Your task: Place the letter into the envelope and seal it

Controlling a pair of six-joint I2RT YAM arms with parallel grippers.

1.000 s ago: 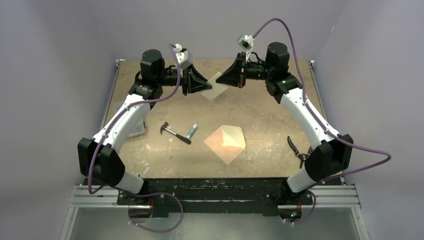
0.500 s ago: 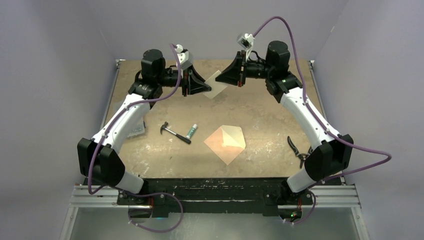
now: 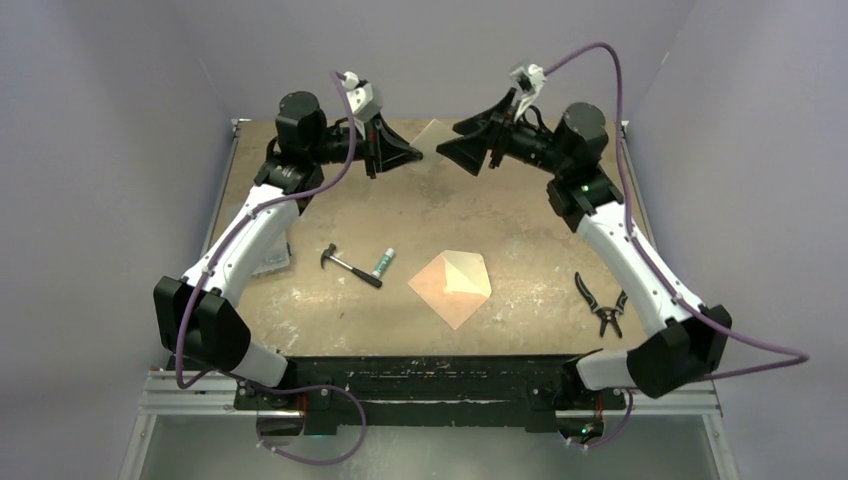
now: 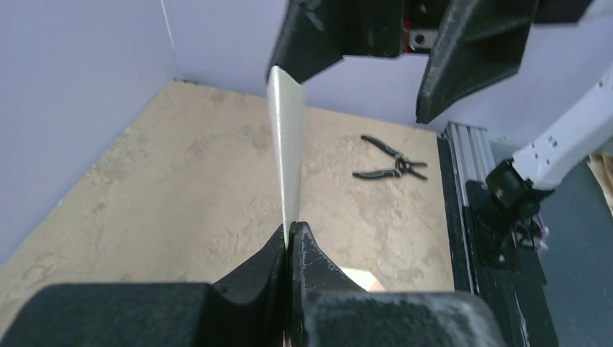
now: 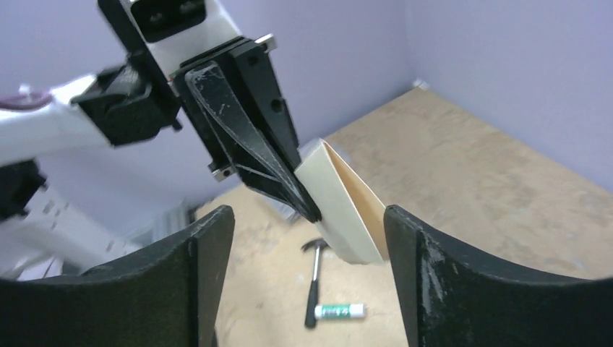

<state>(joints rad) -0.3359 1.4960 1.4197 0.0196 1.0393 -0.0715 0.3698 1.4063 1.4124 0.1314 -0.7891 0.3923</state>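
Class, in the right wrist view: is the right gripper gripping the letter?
No: the right gripper stands wide open; only the left gripper pinches the letter.

The tabletop is a worn, mottled tan board, scuffed paler in patches and closed in by 3 pale lilac walls. Left of the middle lies 1 small hammer, its dark head toward the far left and its black handle running toward the near right. Just beside the handle's end lies a glue stick, white with a green band. Well over on the right, near the table's edge, 1 pair of black pliers lies flat with the handles spread. An aluminium rail runs along the near edge. By the left edge sits a flat grey thing, mostly hidden, and I can't tell what it is.
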